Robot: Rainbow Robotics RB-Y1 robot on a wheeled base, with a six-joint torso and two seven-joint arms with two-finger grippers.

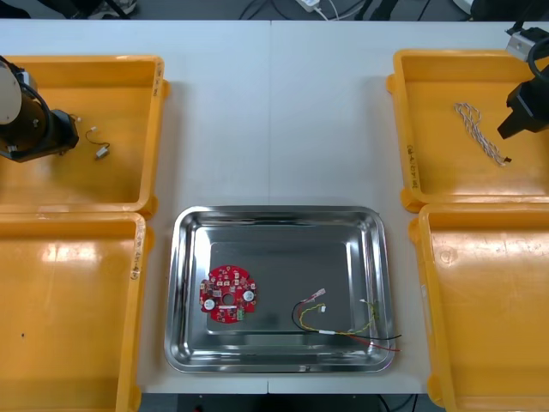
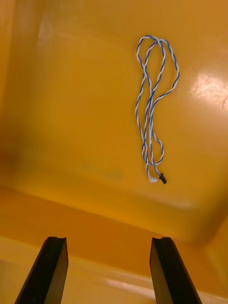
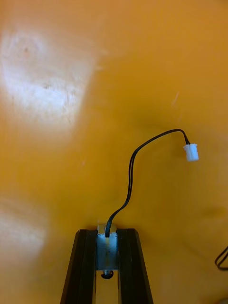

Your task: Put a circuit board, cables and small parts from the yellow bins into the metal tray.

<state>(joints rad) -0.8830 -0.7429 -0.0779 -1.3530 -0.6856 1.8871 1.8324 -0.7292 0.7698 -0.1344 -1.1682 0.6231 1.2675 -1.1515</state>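
Clamped left pincer (image 3: 107,233); spread right pincer (image 2: 108,241).

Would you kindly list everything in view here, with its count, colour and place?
table: one, light, under everything
yellow bins: four, yellow, two at each side of the table
metal tray: one, shiny, between the bins
circuit board: one, red, left part of the tray
red and yellow cable: one, right part of the tray
blue and white cable: one, twisted, far right bin
black cable: one, white plug, metal end gripped, far left bin
second black cable: one, lying in the far left bin
left hand: black fingers, shut on the black cable
right hand: black fingers, open above the far right bin
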